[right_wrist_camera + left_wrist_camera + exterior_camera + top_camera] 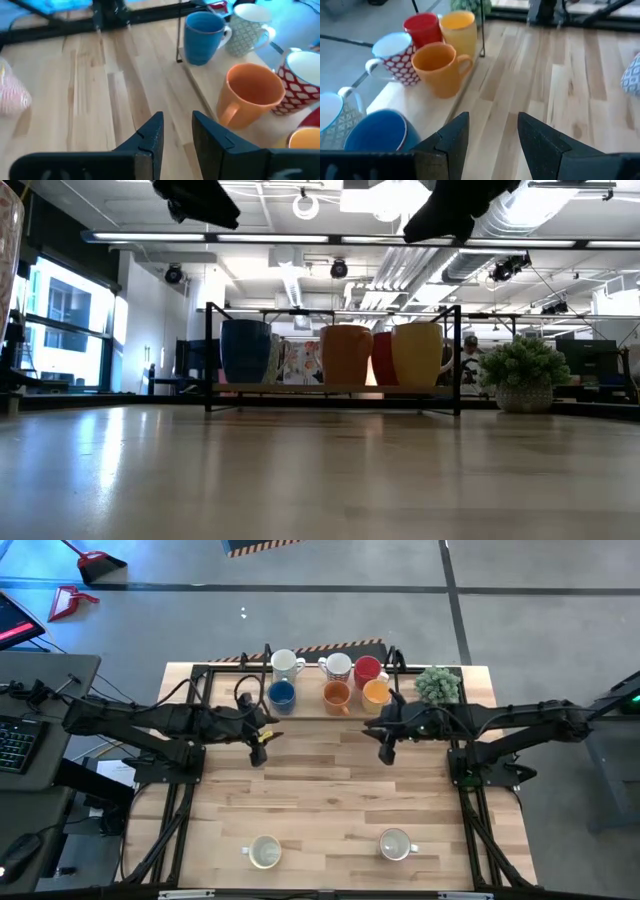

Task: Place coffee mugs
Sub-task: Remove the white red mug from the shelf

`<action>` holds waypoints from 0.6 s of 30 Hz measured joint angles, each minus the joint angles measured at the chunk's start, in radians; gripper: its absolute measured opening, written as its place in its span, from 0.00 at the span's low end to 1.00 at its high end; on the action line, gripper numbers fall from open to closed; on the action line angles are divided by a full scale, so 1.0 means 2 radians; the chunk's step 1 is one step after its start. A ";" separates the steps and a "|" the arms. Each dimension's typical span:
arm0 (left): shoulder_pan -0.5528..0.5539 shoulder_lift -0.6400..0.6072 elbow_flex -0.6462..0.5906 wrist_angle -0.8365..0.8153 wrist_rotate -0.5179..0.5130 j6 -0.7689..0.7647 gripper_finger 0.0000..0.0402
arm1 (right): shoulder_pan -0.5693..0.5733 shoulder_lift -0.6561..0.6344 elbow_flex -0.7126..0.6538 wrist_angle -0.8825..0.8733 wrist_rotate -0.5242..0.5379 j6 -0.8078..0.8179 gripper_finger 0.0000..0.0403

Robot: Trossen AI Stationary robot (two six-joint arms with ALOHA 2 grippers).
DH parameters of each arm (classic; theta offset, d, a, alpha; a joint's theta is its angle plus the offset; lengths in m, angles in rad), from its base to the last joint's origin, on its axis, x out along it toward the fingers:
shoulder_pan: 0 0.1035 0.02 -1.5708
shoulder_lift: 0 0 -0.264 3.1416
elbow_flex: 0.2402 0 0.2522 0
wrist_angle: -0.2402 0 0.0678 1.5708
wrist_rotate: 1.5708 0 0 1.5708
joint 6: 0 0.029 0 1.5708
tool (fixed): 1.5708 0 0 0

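**Six mugs racked, two left at the near edge**

Six coffee mugs are seen grouped on the low black-framed shelf at the far end of the table: a blue mug, an orange mug, a yellow mug, a red mug, a white mug with a red pattern and a pale patterned mug. They are set in two close rows, apparently so that room is kept for more. Two cream mugs are left well apart near the front edge, judged not yet placed. The left gripper and the right gripper are held above bare wood just in front of the shelf, each with its fingers apart and nothing between them. A potted plant stands beside the shelf.
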 joint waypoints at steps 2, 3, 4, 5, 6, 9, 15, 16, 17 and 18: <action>0.000 0.000 0.000 0.007 0.000 -0.003 0.39 | 0.000 0.003 0.000 0.002 -0.002 -0.020 0.20; 0.000 0.000 0.000 0.009 0.000 -0.005 0.39 | 0.000 0.003 0.000 0.003 -0.002 -0.030 0.20; -0.001 0.000 0.000 0.009 0.000 -0.005 0.39 | 0.000 0.004 0.000 0.004 -0.001 -0.035 0.20; 0.000 0.000 0.000 0.008 0.000 -0.005 0.39 | 0.000 0.007 0.000 0.013 -0.001 -0.035 0.20; 0.000 0.000 0.000 0.008 0.000 -0.004 0.39 | -0.001 0.010 0.000 0.028 0.005 -0.029 0.20; 0.001 0.002 0.000 0.008 0.001 0.011 0.39 | -0.011 0.023 0.000 0.076 0.037 -0.023 0.20; 0.030 0.003 0.000 0.020 -0.011 0.063 0.39 | -0.046 0.044 0.000 0.133 0.035 -0.022 0.20; 0.043 0.006 0.000 0.029 -0.012 0.075 0.39 | -0.049 0.044 0.000 0.144 0.036 -0.019 0.20; 0.060 0.010 0.000 0.041 -0.006 0.089 0.39 | -0.052 0.043 0.000 0.149 0.036 -0.017 0.20; 0.079 0.018 0.001 0.050 0.008 0.100 0.39 | -0.054 0.042 0.000 0.150 0.036 -0.013 0.20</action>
